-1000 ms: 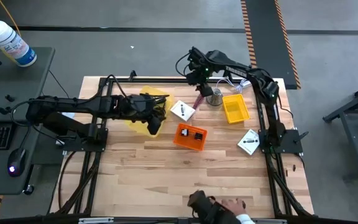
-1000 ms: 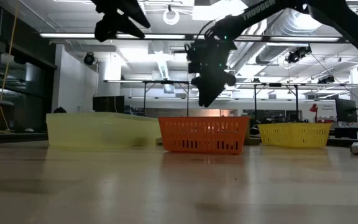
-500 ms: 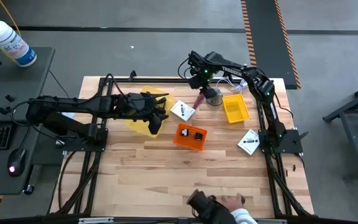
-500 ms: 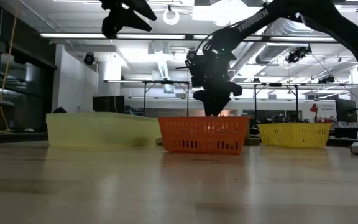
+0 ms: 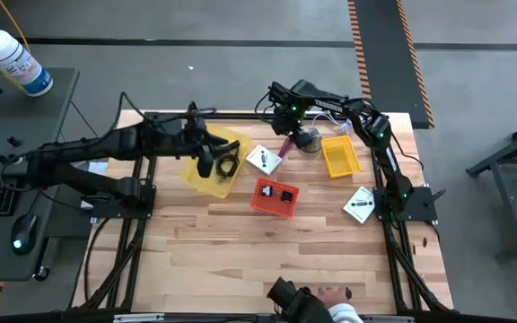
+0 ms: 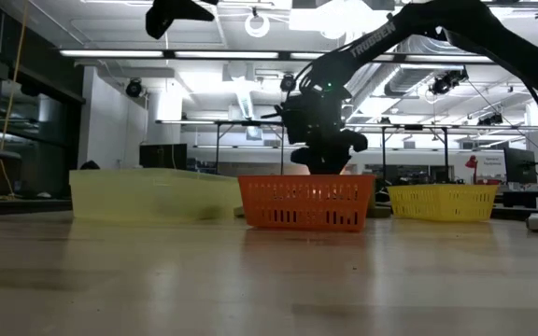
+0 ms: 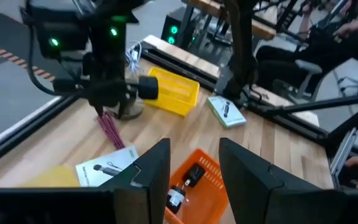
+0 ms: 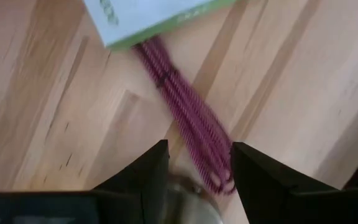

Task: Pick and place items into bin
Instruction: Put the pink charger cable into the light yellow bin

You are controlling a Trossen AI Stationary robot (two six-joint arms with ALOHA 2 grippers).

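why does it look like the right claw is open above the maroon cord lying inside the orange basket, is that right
Not quite. The right claw is open above the maroon cord, but the cord lies on the bare wooden table, not in the orange basket. The right wrist view shows this.

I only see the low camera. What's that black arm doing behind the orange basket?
Observer: The right gripper hangs open over a bundle of maroon cord lying on the table.
Operator: Is anything inside the orange basket?
Observer: Yes, a small black bottle with a white label and a small black item lie in the orange basket.
Operator: Where's the other arm?
Observer: The left gripper is open, above the pale yellow bin.
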